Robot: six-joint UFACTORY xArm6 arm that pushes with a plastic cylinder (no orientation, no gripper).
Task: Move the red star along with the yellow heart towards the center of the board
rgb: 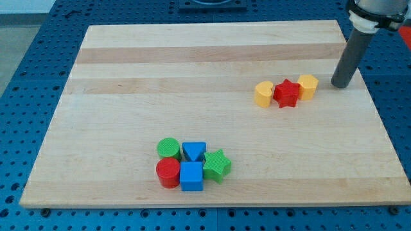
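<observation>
Red star (286, 93), chunky and glossy, sits right of frame centre on counter (128, 96), wedged touching yellow heart (264, 94) on its left and yellow block (308, 86) on its right. My tip (340, 85) rests just right of that block. No fingers on rig.

two yellow blocks (264, 94), two red blocks (286, 93), two green blocks (169, 148), two blue blocks (191, 176)
</observation>
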